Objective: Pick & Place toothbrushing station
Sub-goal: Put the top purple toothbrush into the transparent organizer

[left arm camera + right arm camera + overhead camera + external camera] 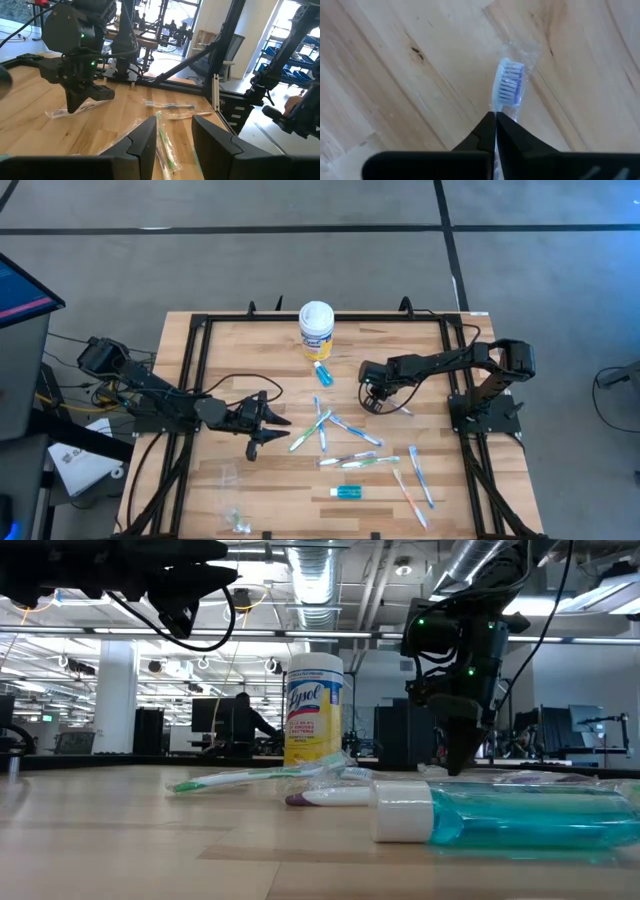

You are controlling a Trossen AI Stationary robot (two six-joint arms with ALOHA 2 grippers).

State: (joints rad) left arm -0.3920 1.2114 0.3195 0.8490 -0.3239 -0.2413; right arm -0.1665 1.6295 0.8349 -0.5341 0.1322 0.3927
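Observation:
Several wrapped toothbrushes (355,445) in blue, green, white and pink lie scattered on the wooden table. One teal toothpaste tube (349,492) lies near the front, large in the low view (520,815). Another (322,373) lies by the canister. My right gripper (375,402) points down at the table, shut on a wrapped toothbrush with a white-and-blue head (509,85). My left gripper (270,422) is open and empty, hovering above the table to the left of the pile. A green toothbrush (165,145) lies beyond its fingers. My right gripper pinches the wrapped toothbrush at its neck (496,107), just below the bristle head, between its two fingertips. The fingers come from above, pointing down. The head sticks out past the fingertips, close over the wood. The handle is hidden behind the fingers, and the wrapper (92,104) lies on the table.
A Lysol wipes canister (316,330) stands at the far middle of the table, also in the low view (314,710). Clear empty wrappers (235,515) lie at the front left. A black frame (195,350) runs around the table's edges. A person sits in the room behind.

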